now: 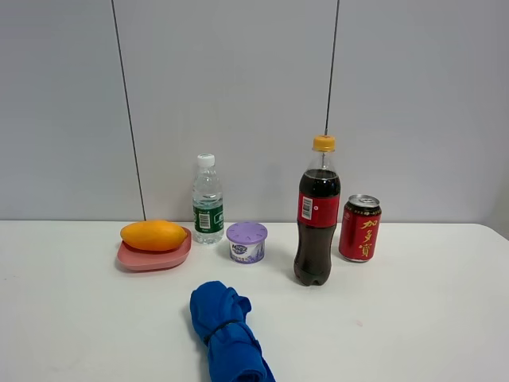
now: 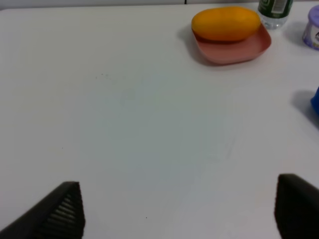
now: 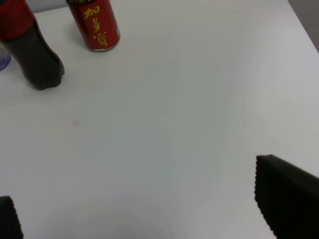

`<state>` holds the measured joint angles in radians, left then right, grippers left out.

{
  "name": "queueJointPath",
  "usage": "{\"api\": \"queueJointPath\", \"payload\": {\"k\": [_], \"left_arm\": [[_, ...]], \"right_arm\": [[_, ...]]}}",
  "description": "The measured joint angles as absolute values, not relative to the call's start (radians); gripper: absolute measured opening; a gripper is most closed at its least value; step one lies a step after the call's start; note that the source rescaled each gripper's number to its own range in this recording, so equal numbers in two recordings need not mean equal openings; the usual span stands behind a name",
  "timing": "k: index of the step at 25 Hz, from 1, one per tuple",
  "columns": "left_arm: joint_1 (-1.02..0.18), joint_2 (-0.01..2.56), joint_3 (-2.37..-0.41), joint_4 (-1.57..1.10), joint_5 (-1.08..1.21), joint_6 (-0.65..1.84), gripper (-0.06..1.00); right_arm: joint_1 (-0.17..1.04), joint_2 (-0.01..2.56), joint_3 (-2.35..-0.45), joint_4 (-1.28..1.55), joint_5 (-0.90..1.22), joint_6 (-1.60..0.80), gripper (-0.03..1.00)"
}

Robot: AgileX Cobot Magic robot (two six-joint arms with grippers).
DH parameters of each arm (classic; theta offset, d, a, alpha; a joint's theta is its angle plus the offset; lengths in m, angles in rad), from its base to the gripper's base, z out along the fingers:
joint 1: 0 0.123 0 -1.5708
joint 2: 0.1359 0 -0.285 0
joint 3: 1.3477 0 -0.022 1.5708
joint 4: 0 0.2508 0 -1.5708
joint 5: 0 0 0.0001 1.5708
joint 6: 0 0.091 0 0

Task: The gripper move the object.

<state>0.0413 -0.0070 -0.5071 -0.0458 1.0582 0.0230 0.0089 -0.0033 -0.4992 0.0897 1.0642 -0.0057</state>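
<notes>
An orange mango [image 1: 153, 235] lies on a pink plate [image 1: 159, 260] at the left. A rolled blue cloth [image 1: 228, 334] lies at the front middle. A cola bottle [image 1: 317, 215] and a red can [image 1: 359, 228] stand at the right. Neither gripper shows in the high view. My left gripper [image 2: 179, 199] is open and empty over bare table, well short of the mango [image 2: 227, 22] and plate [image 2: 239, 50]. My right gripper [image 3: 134, 199] is open and empty, well short of the cola bottle [image 3: 30, 55] and can [image 3: 97, 25].
A clear water bottle [image 1: 207, 200] and a small purple container [image 1: 246, 241] stand between the plate and the cola bottle. All objects are on a white table [image 1: 429, 318] against a grey wall. The table's right edge shows in the right wrist view [image 3: 304, 25].
</notes>
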Motion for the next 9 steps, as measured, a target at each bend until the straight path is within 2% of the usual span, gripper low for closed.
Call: {"api": "queueJointPath", "payload": {"k": [9], "left_arm": [[0.041, -0.007, -0.507, -0.046, 1.058, 0.023, 1.0]], "right_arm": [[0.009, -0.003, -0.499, 0.091, 1.064, -0.006, 0.9]]}}
